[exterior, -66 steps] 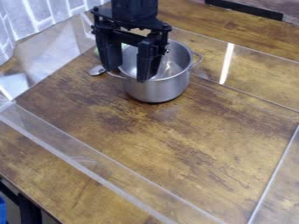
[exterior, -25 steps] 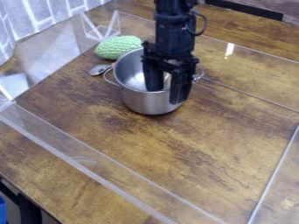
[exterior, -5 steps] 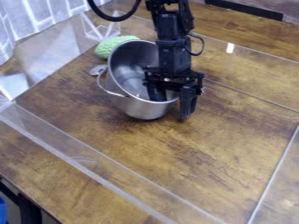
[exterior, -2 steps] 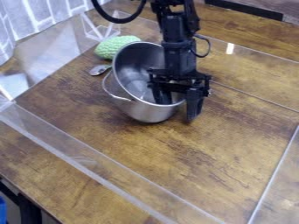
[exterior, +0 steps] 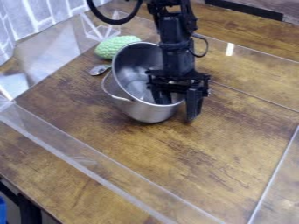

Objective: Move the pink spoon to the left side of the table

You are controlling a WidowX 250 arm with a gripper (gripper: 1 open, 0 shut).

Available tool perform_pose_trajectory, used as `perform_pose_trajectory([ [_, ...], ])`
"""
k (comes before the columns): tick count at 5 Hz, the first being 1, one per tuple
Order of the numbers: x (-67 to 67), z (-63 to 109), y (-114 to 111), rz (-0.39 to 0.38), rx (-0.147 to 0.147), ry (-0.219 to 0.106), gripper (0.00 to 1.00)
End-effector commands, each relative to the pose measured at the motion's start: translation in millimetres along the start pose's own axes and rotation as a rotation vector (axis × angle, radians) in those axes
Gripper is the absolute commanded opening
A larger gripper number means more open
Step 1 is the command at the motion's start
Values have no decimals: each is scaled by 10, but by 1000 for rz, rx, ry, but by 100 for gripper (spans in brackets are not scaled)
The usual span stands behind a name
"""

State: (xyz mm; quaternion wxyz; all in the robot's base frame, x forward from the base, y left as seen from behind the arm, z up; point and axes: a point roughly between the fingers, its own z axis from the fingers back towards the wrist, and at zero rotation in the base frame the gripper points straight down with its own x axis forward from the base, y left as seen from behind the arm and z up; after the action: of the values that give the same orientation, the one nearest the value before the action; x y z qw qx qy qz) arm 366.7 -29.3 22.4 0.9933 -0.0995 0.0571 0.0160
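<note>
We note a pale tiled wall (exterior: 26, 24) at upper left; glare streaks the clear plastic strips (exterior: 87, 159).

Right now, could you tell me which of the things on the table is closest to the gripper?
The steel pot: the gripper is at its right rim, while the green knitted lump and the silver spoon lie beyond the pot's far left side.

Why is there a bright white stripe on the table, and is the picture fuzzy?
In the camera view, the stripe is light glaring off a clear plastic strip on the dark brown wooden table; the shiny steel pot also gleams, and the whole picture is small and soft, so fine detail blurs.
</note>
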Motion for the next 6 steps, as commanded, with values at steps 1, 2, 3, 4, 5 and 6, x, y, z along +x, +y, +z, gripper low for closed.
perform_pose_trajectory([
  [1, -85, 36, 188, -15, 0, -15, 0],
  [2, -129, 25, 336, -27, -1, -13, 0],
  [3, -130, -6, 330, 1, -6, -18, 0],
  [4, -130, -31, 320, 28, -12, -25, 0],
  [5, -95, 40, 257, 0, -12, -20, 0],
  [6, -61, 108, 194, -28, -12, -15, 0],
])
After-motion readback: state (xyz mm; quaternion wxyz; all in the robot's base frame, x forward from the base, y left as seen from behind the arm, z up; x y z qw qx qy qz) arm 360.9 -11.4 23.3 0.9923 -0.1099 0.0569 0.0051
